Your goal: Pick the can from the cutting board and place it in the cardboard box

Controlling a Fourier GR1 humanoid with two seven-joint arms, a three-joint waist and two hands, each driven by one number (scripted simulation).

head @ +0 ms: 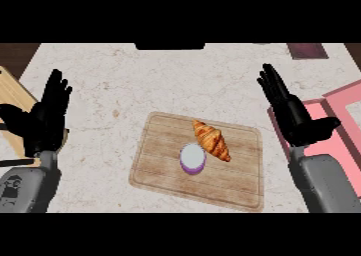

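Note:
A small purple can (192, 158) with a pale lid stands upright near the middle of the wooden cutting board (168, 175). A croissant (212, 140) lies right beside it on the board, touching or nearly touching its upper right. The pink box (345, 117) sits at the right edge of the view, partly cut off. My right hand (292, 114) is open with fingers straight, raised to the right of the board and in front of the box. My left hand (43, 119) is open too, held up at the far left, away from the board.
A second wooden board (7, 95) lies at the left edge, partly behind my left hand. A dark object (170, 46) sits at the counter's far edge, and a dark reddish item (308, 50) at the far right corner.

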